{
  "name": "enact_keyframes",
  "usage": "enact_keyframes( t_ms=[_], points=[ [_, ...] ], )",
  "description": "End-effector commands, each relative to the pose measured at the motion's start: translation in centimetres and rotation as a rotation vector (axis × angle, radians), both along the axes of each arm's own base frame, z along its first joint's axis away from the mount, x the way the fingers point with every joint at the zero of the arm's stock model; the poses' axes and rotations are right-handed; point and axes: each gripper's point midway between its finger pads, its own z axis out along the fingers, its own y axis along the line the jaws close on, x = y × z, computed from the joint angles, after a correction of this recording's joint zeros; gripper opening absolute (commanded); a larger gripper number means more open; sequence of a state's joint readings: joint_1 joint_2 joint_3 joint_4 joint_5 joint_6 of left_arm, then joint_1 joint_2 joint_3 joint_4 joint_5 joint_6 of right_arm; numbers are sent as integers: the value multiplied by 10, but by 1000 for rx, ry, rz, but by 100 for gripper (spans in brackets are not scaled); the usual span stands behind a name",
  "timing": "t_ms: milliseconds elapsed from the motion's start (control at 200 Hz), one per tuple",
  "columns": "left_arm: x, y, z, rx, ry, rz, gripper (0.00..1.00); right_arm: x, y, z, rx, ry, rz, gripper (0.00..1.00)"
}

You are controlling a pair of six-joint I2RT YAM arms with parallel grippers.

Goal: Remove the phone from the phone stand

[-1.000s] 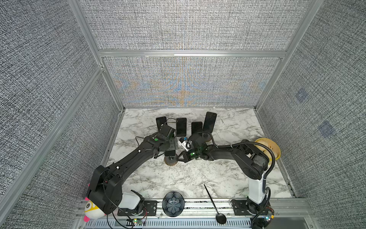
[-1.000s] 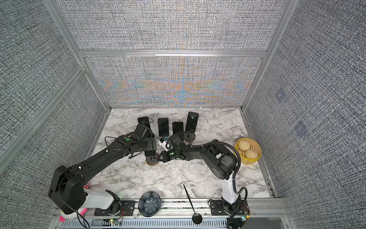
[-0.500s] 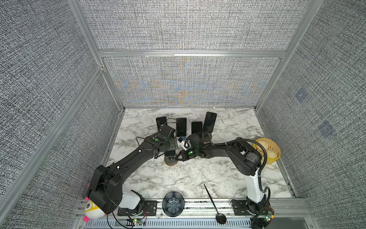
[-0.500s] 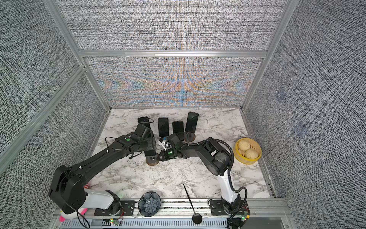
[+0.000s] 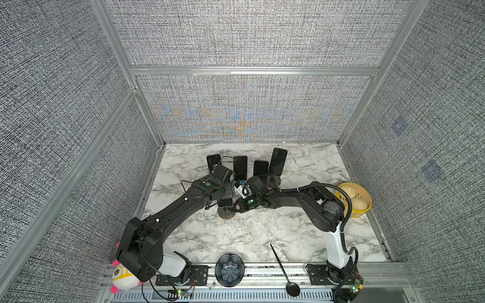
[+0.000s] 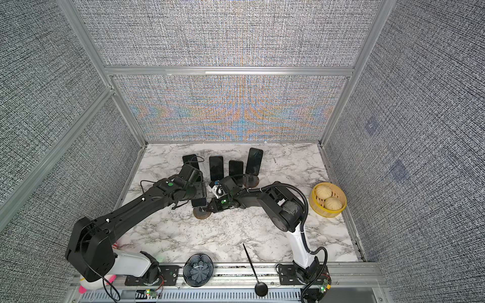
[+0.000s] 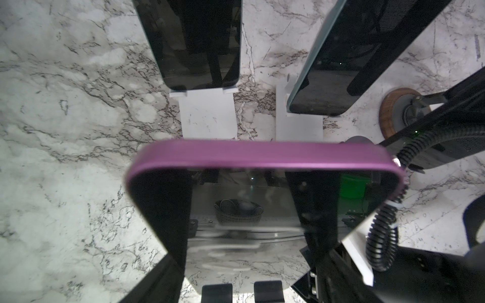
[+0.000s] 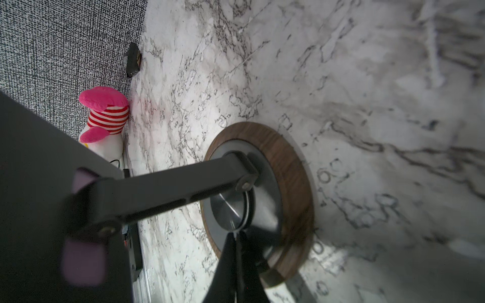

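Note:
The phone point(image 7: 262, 154), dark-screened with a purple edge, leans on the phone stand, whose round wood-rimmed base point(image 5: 226, 213) sits mid-table. My left gripper point(image 7: 240, 204) reaches down over it, a finger point(image 7: 168, 210) on each long side, closing on the phone. In both top views the phone point(image 6: 198, 202) shows as a dark slab just under the left wrist. My right gripper point(image 8: 237, 236) is shut, its tips pressed on the metal disc of the stand's base point(image 8: 296, 183), next to the grey stand arm point(image 8: 170, 189).
Several other phones point(image 5: 240, 166) lean on white stands along the back, one tall phone point(image 5: 278, 162) on a second round stand. A yellow steamer basket point(image 5: 353, 200) of buns stands at right. A dark bowl point(image 5: 229, 271), a black spoon point(image 5: 284, 267) and a plush toy point(image 5: 123, 275) lie along the front.
The left gripper's jaws have begun to close in on the phone's sides. The right arm's elbow has shifted a little while its shut tips stay on the stand's base.

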State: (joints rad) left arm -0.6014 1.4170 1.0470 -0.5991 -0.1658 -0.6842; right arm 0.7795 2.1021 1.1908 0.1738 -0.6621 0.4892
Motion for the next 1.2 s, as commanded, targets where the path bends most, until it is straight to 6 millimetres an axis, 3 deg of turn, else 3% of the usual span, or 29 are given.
enact_keyframes(
  t_ms=[0,315,630,845,990,1195],
  points=[
    [0,6,3,25,-3,13,73,-4,-18,-26,-133,28,-41,0],
    [-1,7,16,15,-31,8,67,-4,-19,-28,-146,27,-50,0],
    [-4,12,50,25,-83,-19,62,-3,-21,-32,-160,32,-54,0],
    [-17,52,66,210,-81,13,54,-3,-23,-34,-177,24,-56,0],
    [-29,68,62,222,-15,-26,46,-4,-24,-35,-182,21,-50,0],
    [-35,96,26,200,140,-10,28,-6,-23,-35,-197,7,-35,0]
  ],
)
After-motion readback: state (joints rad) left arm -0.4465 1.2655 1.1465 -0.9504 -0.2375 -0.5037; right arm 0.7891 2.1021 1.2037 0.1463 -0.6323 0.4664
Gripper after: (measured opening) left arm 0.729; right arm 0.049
